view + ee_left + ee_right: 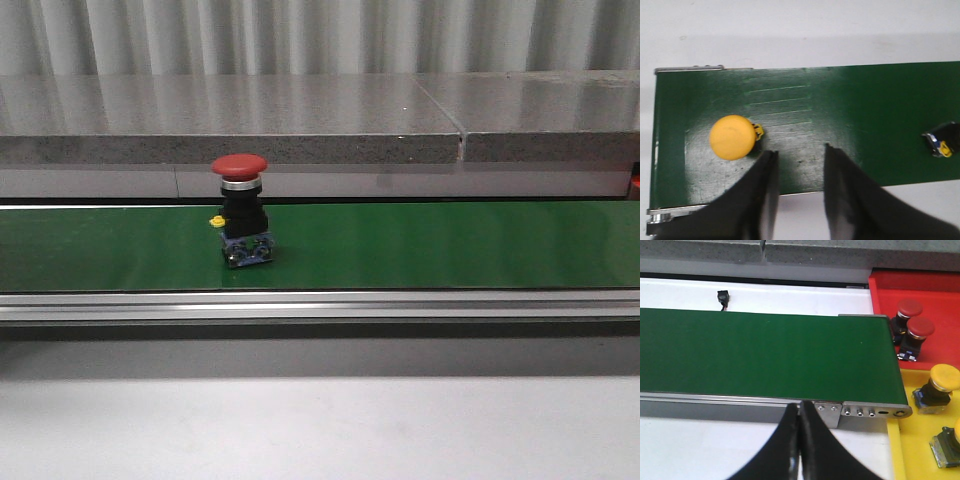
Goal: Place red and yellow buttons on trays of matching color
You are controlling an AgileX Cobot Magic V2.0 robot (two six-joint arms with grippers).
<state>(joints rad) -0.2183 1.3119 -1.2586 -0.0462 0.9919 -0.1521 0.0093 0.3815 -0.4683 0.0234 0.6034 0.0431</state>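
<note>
Standing upright on the green conveyor belt (420, 245), a red button (240, 208) was seen in the front view, left of the belt's middle, its red cap on top and its black body resting on a blue base. In the left wrist view a yellow button (732, 137) was seen from above on the belt near its end, just beside the left hand (799, 157) but not between the fingers; that hand was held spread apart with nothing gripped. At the edge of the same view another object (943, 141), dark with blue and yellow parts, was partly cut off and could not be identified with certainty.

In the right wrist view the right hand (800, 412) was seen with its fingers pressed together and nothing between them, held over the near metal rail at the belt's other end. Beyond that end a red tray (940, 292) was seen holding two red-capped buttons (912, 330) close together, and a yellow tray (907, 450) just beside it held one yellow-capped button (939, 387) and a second piece (947, 445) partly out of frame. The white counter (320, 425) lay in front of the conveyor.
</note>
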